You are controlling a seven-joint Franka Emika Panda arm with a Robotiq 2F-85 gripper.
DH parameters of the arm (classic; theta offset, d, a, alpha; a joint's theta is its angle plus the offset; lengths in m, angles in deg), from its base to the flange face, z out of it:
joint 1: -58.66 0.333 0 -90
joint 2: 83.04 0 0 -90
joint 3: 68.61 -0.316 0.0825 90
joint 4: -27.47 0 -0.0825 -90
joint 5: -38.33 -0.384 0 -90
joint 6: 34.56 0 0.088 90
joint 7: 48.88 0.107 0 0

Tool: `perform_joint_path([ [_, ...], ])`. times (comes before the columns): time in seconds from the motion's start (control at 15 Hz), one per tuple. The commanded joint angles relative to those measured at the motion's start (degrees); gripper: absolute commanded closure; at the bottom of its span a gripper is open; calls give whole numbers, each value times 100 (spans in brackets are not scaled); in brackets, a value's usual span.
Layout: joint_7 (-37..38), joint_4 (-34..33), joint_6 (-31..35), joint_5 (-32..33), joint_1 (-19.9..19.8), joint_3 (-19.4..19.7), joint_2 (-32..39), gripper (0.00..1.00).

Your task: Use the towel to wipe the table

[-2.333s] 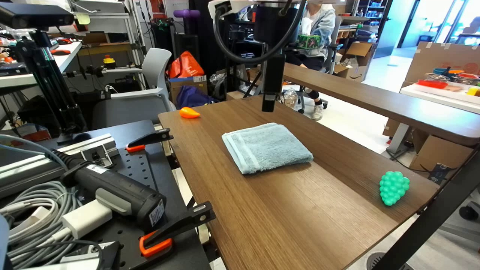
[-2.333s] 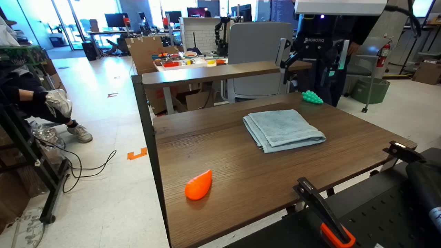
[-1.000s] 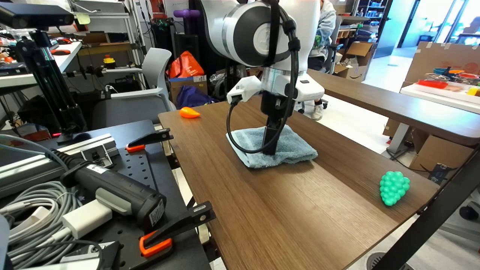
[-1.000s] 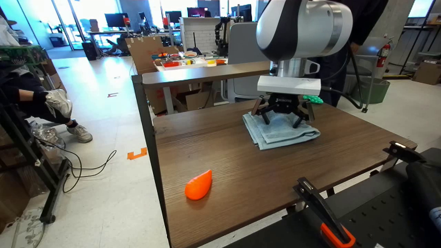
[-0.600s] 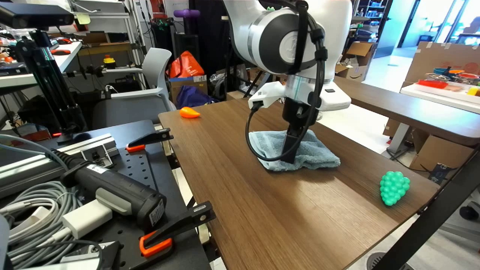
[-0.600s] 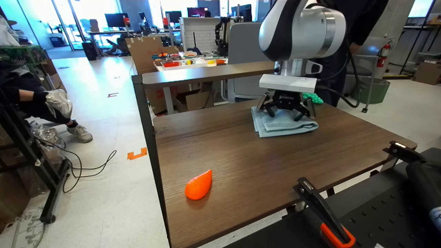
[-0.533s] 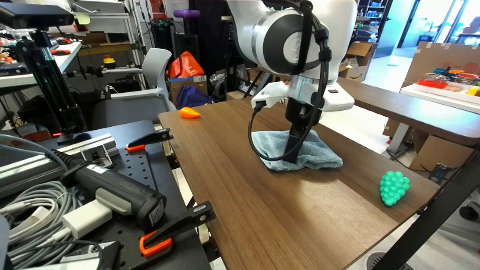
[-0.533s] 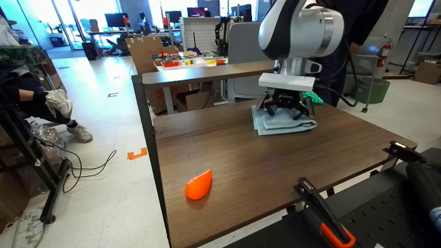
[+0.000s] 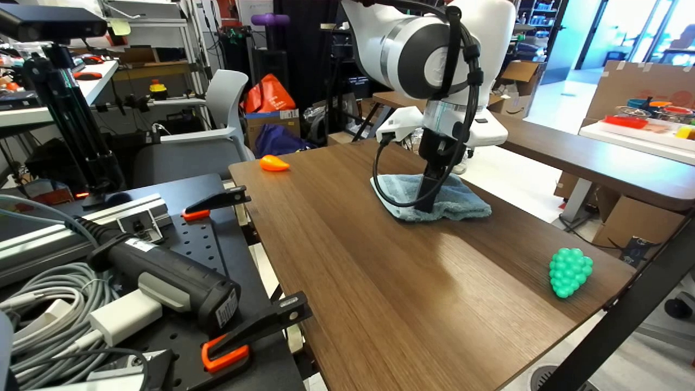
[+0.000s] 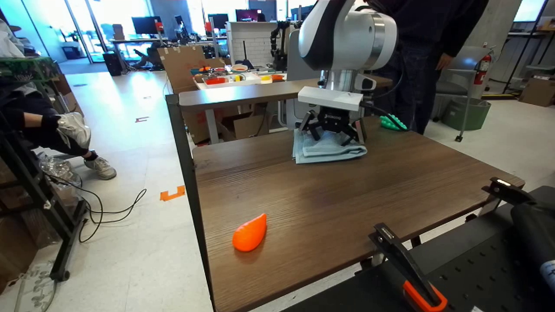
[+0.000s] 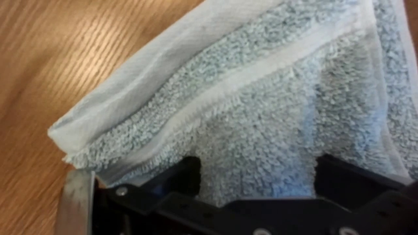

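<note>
The folded light-blue towel (image 9: 464,203) lies on the brown wooden table (image 9: 336,260), near its long edge beside the second table. It also shows in an exterior view (image 10: 331,152). My gripper (image 10: 332,141) points down into the middle of the towel, its fingertips tilted inward. In the wrist view the towel (image 11: 248,124) bulges up between the pads of the gripper (image 11: 258,173). The jaws stand well apart with thick cloth against both pads, but they are fully open, not shut on the towel. The fingertips' lower ends are hidden in the cloth.
An orange teardrop-shaped toy (image 9: 274,163) and a green grape-like toy (image 9: 570,272) lie near opposite ends of the table. Clamps (image 9: 260,328) stick out from the black bench (image 9: 201,244) alongside. A second brown table (image 9: 586,149) stands beyond. A person (image 10: 433,56) stands behind the arm.
The arm came down from above onto the towel. Gripper and towel then slid together, toward the second table and lately leftward in the exterior view showing the person behind the arm. The toys stayed put.
</note>
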Motion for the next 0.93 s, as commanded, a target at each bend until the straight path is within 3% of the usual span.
perform_joint_path([
  [0.0,-144,-554,-400,-114,26,-226,306,0],
  [0.33,-684,200,49,-160,329,-789,-251,0],
  [0.53,-788,542,-43,6,689,-792,-489,0],
  [0.6,-659,86,-143,-105,641,-713,-199,0],
  [0.87,-688,331,-139,-83,808,-725,-365,0],
])
